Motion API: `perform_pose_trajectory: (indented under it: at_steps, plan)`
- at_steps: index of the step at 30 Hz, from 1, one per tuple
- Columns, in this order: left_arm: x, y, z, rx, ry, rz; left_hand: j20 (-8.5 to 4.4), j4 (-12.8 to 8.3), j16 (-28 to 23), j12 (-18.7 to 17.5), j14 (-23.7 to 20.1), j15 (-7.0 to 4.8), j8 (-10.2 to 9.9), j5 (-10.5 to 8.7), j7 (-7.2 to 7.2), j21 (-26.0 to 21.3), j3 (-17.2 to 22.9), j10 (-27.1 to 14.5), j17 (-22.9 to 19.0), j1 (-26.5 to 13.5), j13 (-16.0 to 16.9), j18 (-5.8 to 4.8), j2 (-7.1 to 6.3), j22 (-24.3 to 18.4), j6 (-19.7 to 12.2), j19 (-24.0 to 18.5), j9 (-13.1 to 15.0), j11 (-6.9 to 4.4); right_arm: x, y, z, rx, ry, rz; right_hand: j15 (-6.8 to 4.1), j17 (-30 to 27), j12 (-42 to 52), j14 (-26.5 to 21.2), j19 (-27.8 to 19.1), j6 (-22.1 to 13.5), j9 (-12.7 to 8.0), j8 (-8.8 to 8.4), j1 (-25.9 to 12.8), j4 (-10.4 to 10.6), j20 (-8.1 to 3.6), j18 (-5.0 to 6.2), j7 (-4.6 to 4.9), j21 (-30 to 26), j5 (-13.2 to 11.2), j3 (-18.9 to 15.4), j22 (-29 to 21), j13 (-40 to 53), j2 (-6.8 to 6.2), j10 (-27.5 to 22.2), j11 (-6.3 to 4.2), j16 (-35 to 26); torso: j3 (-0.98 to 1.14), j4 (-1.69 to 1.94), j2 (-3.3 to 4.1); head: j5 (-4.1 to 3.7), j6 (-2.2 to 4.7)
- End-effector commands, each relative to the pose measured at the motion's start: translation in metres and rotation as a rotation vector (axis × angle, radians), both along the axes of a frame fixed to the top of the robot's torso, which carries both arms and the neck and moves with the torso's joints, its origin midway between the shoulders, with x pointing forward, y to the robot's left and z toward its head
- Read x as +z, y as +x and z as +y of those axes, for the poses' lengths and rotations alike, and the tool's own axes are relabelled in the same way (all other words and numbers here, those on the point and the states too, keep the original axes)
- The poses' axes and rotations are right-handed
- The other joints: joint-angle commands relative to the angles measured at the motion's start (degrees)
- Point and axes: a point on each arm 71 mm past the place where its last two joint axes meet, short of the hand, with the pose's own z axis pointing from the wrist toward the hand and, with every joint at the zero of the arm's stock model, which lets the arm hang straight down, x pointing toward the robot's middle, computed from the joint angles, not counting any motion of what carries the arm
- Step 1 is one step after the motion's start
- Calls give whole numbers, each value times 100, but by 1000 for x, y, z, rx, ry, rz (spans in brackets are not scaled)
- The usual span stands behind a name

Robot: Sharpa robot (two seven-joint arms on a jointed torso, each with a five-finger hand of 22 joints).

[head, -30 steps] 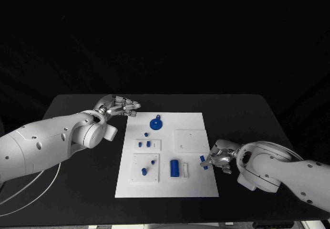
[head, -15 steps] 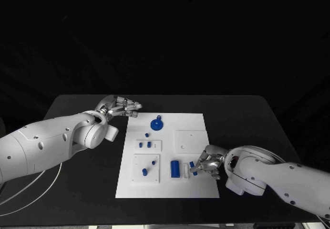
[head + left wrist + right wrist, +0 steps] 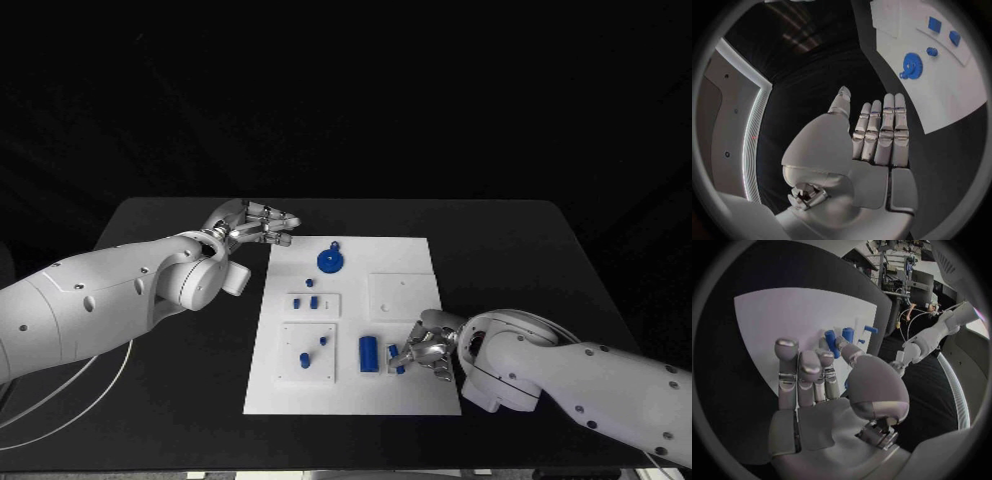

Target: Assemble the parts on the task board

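The right hand (image 3: 427, 349) pinches a small blue part (image 3: 395, 352) over the white task board (image 3: 411, 395), just beside a blue cylinder (image 3: 368, 352), likely to seat it. The left hand (image 3: 257, 222) waits off the board's far corner, fingers apart, holding nothing.

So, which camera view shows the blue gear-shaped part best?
The left wrist view: the blue gear-shaped part lies on the task board, large enough to show its toothed rim. The head view shows it smaller, as a blue disc. I cannot pick it out in the right wrist view.
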Motion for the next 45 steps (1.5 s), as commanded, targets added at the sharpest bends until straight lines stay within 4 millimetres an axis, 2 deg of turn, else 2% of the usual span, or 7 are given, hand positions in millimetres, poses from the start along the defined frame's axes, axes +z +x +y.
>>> perform_pose_trajectory:
  at_steps: [1,6,29,34,37,41,45]
  plan:
    - [1,-1,-3,-19,-13,1,3,34,-14,24,-32,-11,-5,-26,7,35,11,-41,8,-51,6,-39,14,-5,-35,31,1,-5,-2,0,0,12,-24,6,19,-1,20,8,253,38,4,20,10,-500,39,-82,-14,6,21,464,442,-3,77,7,-3,21,-1,10,-1,4,4]
    - [1,-2,-5,-24,-15,4,3,40,-15,24,-33,-11,-6,-17,8,36,20,-40,9,-53,6,-39,31,-10,-36,32,1,-5,-5,2,-1,9,-35,13,19,-1,20,8,253,38,4,20,10,-500,39,-82,-14,6,21,464,442,-3,77,7,-3,21,-3,-5,1,21,-4]
    - [0,-2,-5,-31,-15,10,4,62,-14,25,-34,-11,-5,-13,6,38,13,-43,10,-72,6,-38,49,-20,-36,32,1,-5,-7,5,6,-1,-22,4,4,-58,-24,-2,248,29,-29,20,-84,-444,27,-71,-39,-67,17,324,422,-52,35,-24,-12,-36,-1,0,-2,53,22]
    - [0,-2,-5,-30,-15,10,5,71,-15,24,-36,-10,-5,-13,6,39,9,-47,11,-76,6,-39,51,-25,-39,31,1,-4,-6,5,6,-2,-12,-1,-9,-86,-26,-4,253,44,-59,15,-243,-144,17,-74,-85,-86,37,-138,418,-65,-111,-23,-28,-62,0,-2,-1,60,19]
    - [0,-2,-5,-30,-15,11,5,71,-15,24,-36,-10,-5,-13,6,39,9,-47,11,-76,6,-39,51,-25,-39,31,1,-4,-6,5,7,-2,-7,-3,-12,-93,-31,-6,255,62,-112,13,-234,265,10,-75,-87,-111,32,-485,413,-76,-315,-22,-23,-68,2,-3,-2,67,16]
    - [0,-2,-5,-30,-15,11,5,71,-15,24,-36,-10,-5,-13,6,39,9,-47,11,-76,6,-39,51,-25,-39,31,1,-4,-6,5,7,-2,-2,-4,-17,-98,-38,-6,261,83,-149,16,-188,652,4,-75,-72,-122,-1,-646,414,-84,-516,-23,-21,-75,3,-5,0,67,16]
    - [0,-2,-4,-29,-14,11,5,71,-15,24,-36,-10,-5,-13,6,39,9,-47,11,-76,6,-39,51,-25,-39,31,1,-4,-5,5,6,-4,2,-4,-13,-107,-45,-9,263,81,-163,17,-116,1079,7,-68,-54,-148,7,-961,411,-88,-621,-27,-10,-90,4,-3,0,57,12]
